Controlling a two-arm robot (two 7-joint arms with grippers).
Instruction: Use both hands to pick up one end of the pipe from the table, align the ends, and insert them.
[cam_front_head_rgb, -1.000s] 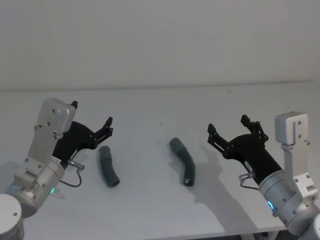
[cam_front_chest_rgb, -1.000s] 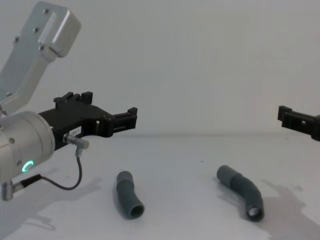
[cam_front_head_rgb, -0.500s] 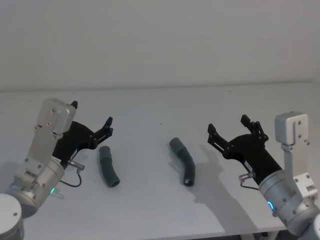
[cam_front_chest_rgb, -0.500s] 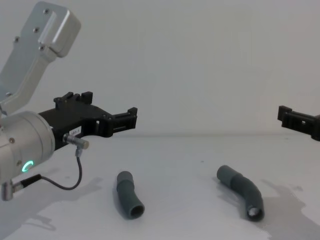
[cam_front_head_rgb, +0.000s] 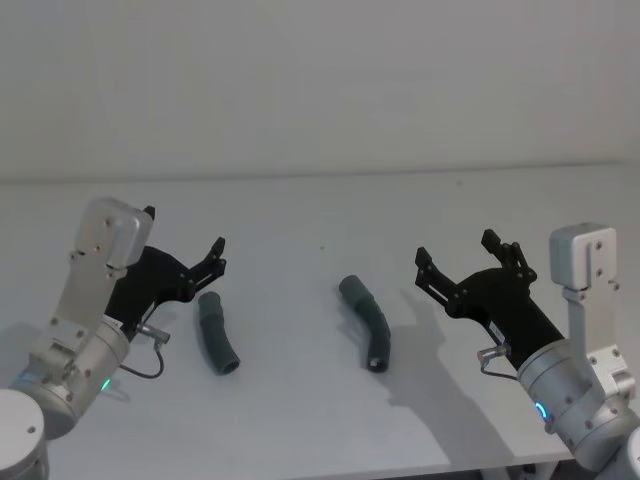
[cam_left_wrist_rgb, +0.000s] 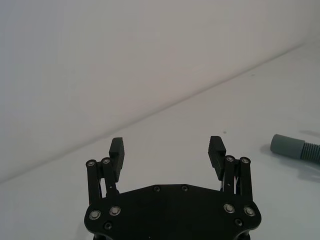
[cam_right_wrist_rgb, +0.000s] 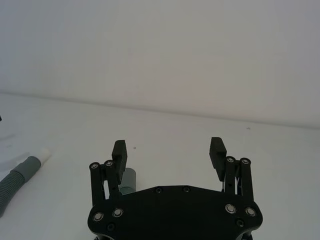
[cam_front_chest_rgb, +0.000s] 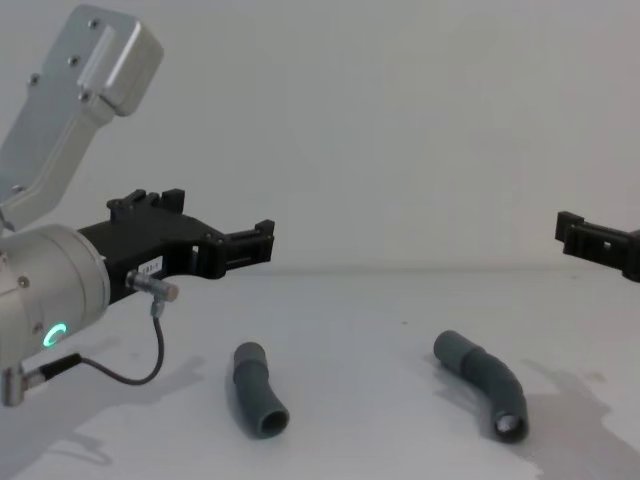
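Observation:
Two dark-grey bent pipe pieces lie apart on the white table (cam_front_head_rgb: 300, 420). The shorter piece (cam_front_head_rgb: 217, 335) (cam_front_chest_rgb: 258, 390) is on the left; the right wrist view shows it (cam_right_wrist_rgb: 17, 180) with its white tip (cam_right_wrist_rgb: 44, 152). At the centre lies the longer piece (cam_front_head_rgb: 367, 322) (cam_front_chest_rgb: 483, 380), whose smooth collar (cam_left_wrist_rgb: 287, 146) leads into ribbing. My left gripper (cam_front_head_rgb: 185, 235) (cam_front_chest_rgb: 220, 220) (cam_left_wrist_rgb: 166, 147) hovers open, just left of and above the shorter piece. To the right of the longer piece, my right gripper (cam_front_head_rgb: 456, 250) (cam_right_wrist_rgb: 169, 147) (cam_front_chest_rgb: 572, 230) hangs open above the table. Neither holds anything.
A plain pale wall stands behind the table's far edge (cam_front_head_rgb: 330, 175). The table's front edge (cam_front_head_rgb: 420, 468) runs close below the right arm. A thin black cable (cam_front_chest_rgb: 150, 350) loops under the left wrist.
My left arm has dipped slightly, its gripper tilting a little lower. The right arm and both pipe pieces have not moved.

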